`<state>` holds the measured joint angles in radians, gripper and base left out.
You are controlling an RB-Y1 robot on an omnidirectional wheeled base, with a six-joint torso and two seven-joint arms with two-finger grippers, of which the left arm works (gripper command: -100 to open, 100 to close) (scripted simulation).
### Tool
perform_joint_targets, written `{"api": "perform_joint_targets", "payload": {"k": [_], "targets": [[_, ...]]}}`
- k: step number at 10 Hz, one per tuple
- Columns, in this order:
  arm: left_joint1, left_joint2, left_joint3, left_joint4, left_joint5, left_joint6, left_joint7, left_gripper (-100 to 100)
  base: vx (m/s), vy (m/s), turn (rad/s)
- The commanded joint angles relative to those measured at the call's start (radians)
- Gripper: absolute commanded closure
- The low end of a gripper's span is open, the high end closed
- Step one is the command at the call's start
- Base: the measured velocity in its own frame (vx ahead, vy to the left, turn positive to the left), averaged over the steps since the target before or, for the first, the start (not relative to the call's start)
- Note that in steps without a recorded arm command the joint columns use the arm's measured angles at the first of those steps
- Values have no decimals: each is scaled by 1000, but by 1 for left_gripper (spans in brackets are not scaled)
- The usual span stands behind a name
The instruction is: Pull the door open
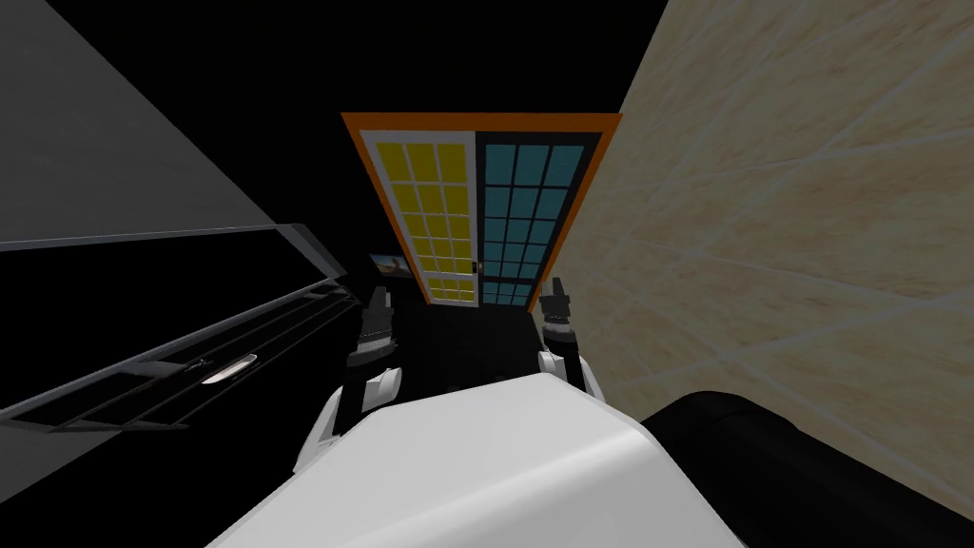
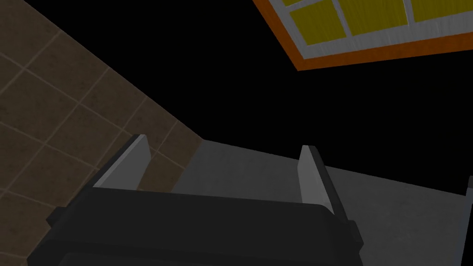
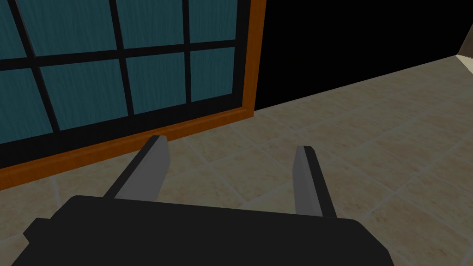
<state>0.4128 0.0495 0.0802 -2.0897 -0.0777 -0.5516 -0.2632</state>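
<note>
Though near, door (image 3: pixel 157 78) beyond right tool (image 3: pixel 231 145)

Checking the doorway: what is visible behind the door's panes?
Nothing shows through the yellow panes or teal panes; both read as solid colour. Whatever lies behind is covered.

The double door (image 1: pixel 476 209) stands far ahead, a tiled wall (image 1: pixel 808 190) along its right and a railed rack (image 1: pixel 219 347) nearer on the left.

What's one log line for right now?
double door: shut | handle: untouched | left gripper: open, empty | right gripper: open, empty
</note>
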Motion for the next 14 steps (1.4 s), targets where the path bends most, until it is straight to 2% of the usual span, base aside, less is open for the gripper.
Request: {"api": "perform_joint_targets", "payload": {"k": [1,2,14], "targets": [[-2,6,8,27,-5,-6,-29,-100,103,-23,-59],[-9,12,16,66,-12,-16,-62,-100,135,-40,-130],[-54,39,71,322,-58,-76,-284,-100,108,-28,-69]]}}
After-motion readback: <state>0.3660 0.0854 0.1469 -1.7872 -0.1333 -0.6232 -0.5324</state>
